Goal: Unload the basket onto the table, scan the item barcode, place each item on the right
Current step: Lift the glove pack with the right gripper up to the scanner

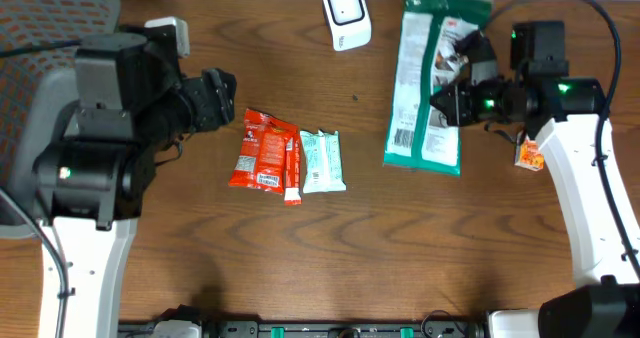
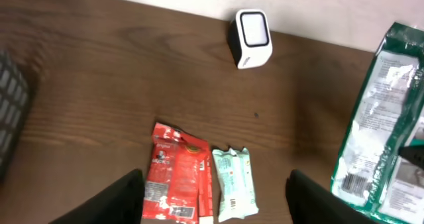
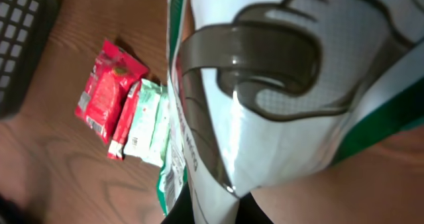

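Brown wooden desk (image 1: 400, 248) seen from overhead: a green bag (image 1: 415, 88) at upper right, the right gripper (image 1: 447, 103) clamped on its right edge. Left wrist view: the left gripper (image 2: 215, 177) spread open above red packets (image 2: 173, 181). Right wrist view: the bag's edge pinched tight.

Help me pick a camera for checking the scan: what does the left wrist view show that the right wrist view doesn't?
Only left wrist: the white scanner and the left gripper, open. Only right wrist: the right gripper pinching the green-and-white bag close up. Both: that bag, plus the red packet and pale green packet lying side by side.
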`<state>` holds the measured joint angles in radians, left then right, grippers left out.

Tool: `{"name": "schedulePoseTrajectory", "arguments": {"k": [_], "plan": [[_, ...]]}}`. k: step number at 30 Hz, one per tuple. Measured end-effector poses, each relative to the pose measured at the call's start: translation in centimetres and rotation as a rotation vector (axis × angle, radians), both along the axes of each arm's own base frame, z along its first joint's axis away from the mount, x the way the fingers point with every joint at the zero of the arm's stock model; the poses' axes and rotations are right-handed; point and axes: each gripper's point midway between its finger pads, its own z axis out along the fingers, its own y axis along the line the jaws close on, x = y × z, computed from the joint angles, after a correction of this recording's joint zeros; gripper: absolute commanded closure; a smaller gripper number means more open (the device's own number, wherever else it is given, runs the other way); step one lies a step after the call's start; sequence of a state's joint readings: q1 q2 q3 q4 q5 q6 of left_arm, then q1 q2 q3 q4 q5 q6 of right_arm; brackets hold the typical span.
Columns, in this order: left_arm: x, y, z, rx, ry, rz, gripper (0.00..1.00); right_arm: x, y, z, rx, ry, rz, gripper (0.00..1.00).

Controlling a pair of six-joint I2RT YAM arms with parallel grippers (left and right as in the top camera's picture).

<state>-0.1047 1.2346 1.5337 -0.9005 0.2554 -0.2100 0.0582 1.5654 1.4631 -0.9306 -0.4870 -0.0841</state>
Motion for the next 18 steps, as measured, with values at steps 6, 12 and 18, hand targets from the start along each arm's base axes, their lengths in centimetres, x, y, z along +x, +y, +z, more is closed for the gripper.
{"name": "schedulePoseTrajectory", "arguments": {"k": [6, 12, 18], "plan": [[0.2, 0.9, -0.8, 0.038, 0.028, 0.039, 0.25, 0.0, 3.2, 1.8, -0.105, -0.075, 0.061, 0.99], [1.0, 3.2, -1.8, 0.130, 0.045, 0.144, 0.25, 0.3, 4.9, 5.2, -0.191, -0.162, 0.077, 0.99], [1.5, 4.9, -2.6, 0.144, 0.075, 0.227, 0.23, 1.4, 4.7, 10.7, -0.266, -0.199, 0.054, 0.99]]}}
